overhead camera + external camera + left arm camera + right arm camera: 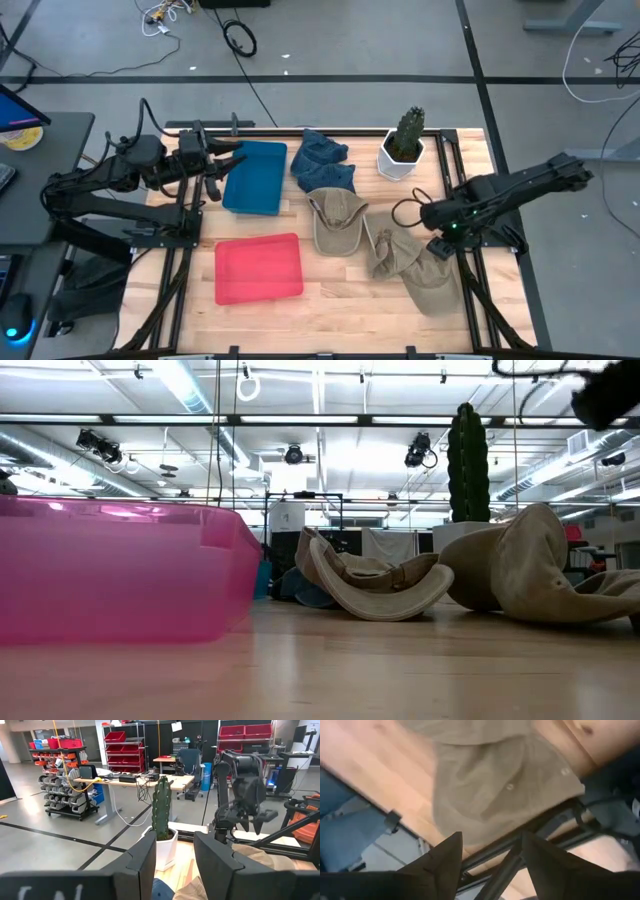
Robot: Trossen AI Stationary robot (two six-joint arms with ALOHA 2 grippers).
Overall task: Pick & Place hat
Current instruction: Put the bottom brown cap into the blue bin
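Three khaki hats lie on the wooden table: a cap (338,220) (380,588) in the middle and two more (390,250) (432,285) toward the right near corner, the big one (530,570) resting on its brim. A blue hat (322,162) lies crumpled at the far edge. My right gripper (438,232) (492,845) hangs open above the right khaki hats (505,785), clear of them. My left gripper (226,162) (175,850) is open and waits level over the blue tray's left rim.
A blue tray (255,177) sits far left and a red tray (258,268) (110,570) near left. A cactus in a white pot (403,145) (468,460) (161,815) stands at the far edge. Black frame rails (530,830) run along the table's right side.
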